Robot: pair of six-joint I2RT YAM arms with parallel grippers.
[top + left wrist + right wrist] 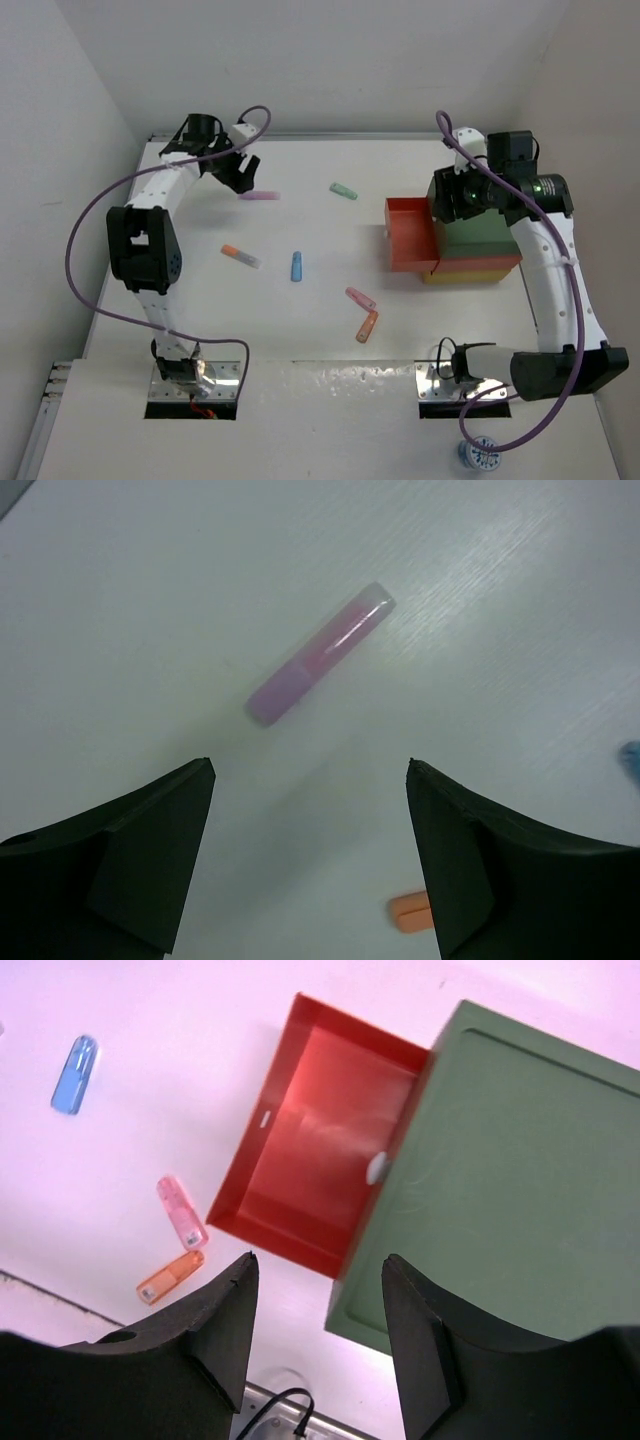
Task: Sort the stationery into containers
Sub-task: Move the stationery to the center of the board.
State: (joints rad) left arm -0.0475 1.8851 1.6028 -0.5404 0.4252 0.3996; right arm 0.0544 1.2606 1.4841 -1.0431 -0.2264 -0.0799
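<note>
White tabletop [300, 340] carries loose markers [297, 265]. At left, the left jaws stand wide open over a purple marker [320, 655], not touching it. At right, the right jaws hang open above the red tray [300, 1160], which sticks out from under the green tray [500, 1160].

Table [300, 350] white. Purple marker [318, 655], mint-green marker [344, 190], blue marker [297, 265], pink marker [360, 298]; one orange marker with pale end [240, 256], one plain orange marker [367, 326]. Red-orange tray [300, 1160], green tray [500, 1180], yellow tray [470, 272]. Left hand [310, 770] and right hand [319, 1260] black; cable [85, 215] purple.
</note>
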